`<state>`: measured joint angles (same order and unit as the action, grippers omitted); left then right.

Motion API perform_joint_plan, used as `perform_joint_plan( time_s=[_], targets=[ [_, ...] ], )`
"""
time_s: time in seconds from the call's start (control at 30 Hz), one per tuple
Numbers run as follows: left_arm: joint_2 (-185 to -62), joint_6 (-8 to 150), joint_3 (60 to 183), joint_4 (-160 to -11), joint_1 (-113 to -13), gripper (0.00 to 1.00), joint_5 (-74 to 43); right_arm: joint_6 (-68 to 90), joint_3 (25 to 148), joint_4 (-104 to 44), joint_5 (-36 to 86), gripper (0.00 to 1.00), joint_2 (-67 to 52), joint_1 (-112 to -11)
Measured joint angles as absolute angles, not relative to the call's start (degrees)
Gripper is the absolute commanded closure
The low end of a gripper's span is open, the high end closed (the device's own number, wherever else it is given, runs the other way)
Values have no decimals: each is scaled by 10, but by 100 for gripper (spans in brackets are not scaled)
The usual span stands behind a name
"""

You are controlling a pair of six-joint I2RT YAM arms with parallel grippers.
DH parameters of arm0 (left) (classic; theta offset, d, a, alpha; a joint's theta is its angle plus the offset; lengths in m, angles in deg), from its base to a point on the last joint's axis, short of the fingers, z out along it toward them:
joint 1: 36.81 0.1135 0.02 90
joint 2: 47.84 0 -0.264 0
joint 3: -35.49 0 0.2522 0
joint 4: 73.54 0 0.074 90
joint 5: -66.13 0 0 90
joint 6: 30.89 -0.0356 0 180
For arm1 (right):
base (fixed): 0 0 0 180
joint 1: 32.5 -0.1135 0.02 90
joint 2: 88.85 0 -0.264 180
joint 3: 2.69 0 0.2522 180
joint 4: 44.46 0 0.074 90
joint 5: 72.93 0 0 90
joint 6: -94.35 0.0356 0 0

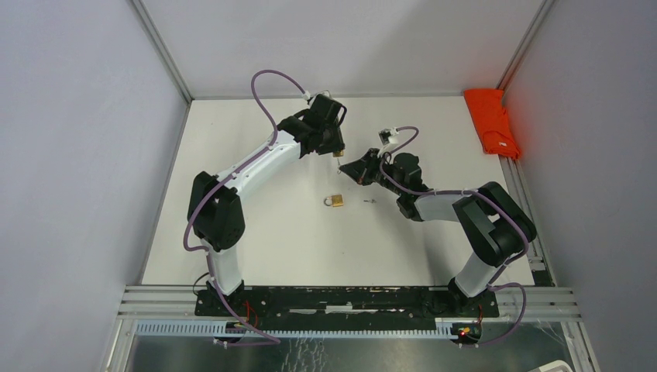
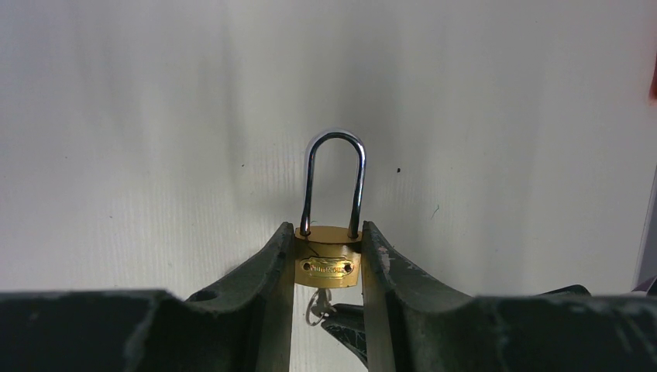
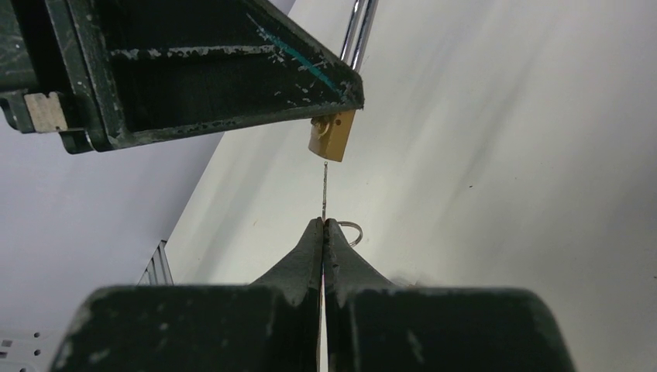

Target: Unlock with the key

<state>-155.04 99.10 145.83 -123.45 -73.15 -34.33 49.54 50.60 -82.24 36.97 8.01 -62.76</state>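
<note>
A small brass padlock with a steel shackle hangs above the table, and my left gripper is shut on its body from both sides. In the overhead view it is a gold speck under the left gripper. My right gripper is shut on the key, seen edge-on. The blade points at the padlock's underside and its tip is just short of the bottom face. The key ring shows just below the lock, beside the right gripper.
A second brass padlock lies on the white table below the grippers, with a small metal piece to its right. An orange cloth lies at the back right corner. Aluminium rails run along the near edge.
</note>
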Motion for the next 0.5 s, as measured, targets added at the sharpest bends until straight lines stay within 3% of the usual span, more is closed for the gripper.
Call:
perform_joint_plan(
  time_s=[0.5],
  targets=[
    [-1550,991,1458,-1233,-732,98,-343,494,506,-820,372,100,78,-632]
  ],
)
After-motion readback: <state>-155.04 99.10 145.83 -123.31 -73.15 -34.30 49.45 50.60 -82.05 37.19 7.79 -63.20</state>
